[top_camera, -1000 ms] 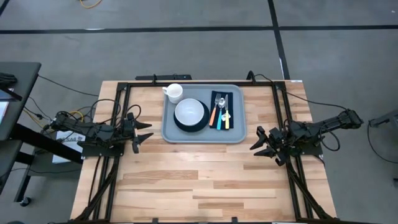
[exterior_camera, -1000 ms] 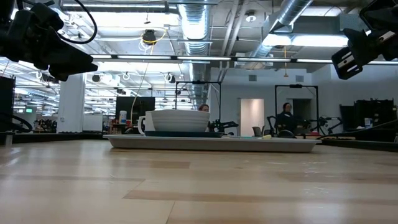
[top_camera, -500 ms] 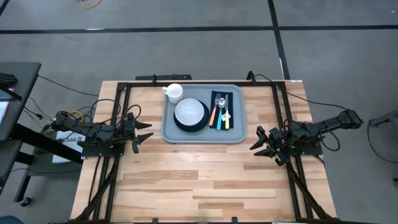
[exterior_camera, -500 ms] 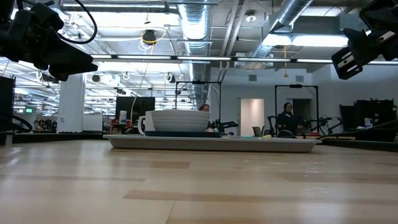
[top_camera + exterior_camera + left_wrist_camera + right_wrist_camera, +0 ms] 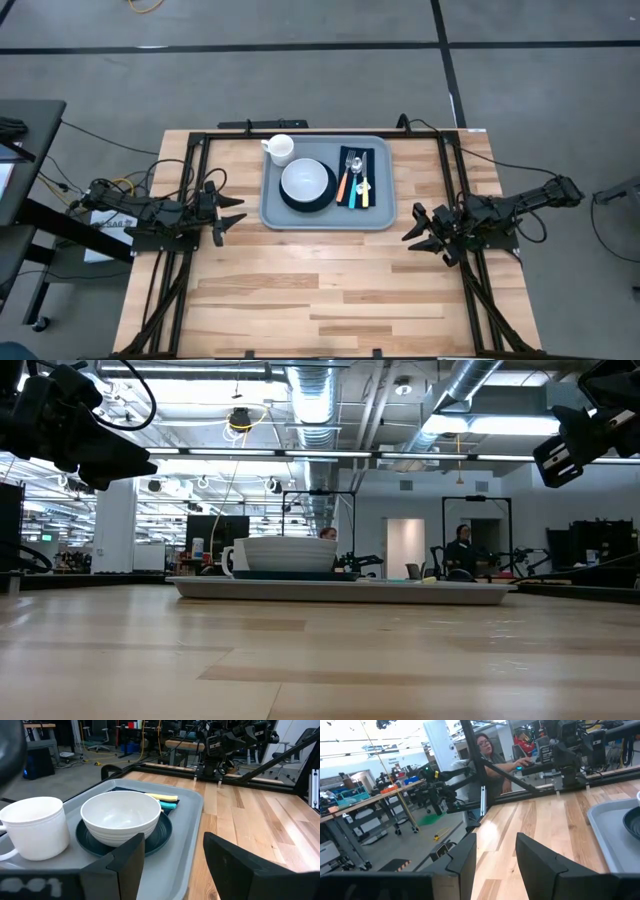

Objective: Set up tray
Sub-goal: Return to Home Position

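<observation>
High view: table (image 5: 300, 290) carries the tray (image 5: 382, 216) at its far centre, loaded with bowl (image 5: 306, 181), cup (image 5: 281, 149) and cutlery (image 5: 353, 188) on the napkin (image 5: 366, 156). Left gripper (image 5: 240, 209) and right gripper (image 5: 408, 226) flank it, jaws parted, empty. Risk, judged low: a stray inward swing nudges the tray — light cutlery would shift first

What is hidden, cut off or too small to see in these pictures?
Low view: the tray rim hides the napkin.
Low view: the left gripper and right gripper show only partly, at the upper corners.
Left wrist view: the bowl hides the fork; the picture edge cuts the mug handle.
Right wrist view: the edge leaves only a corner of the tray.
High view: the bowl covers the plate except its rim.
</observation>
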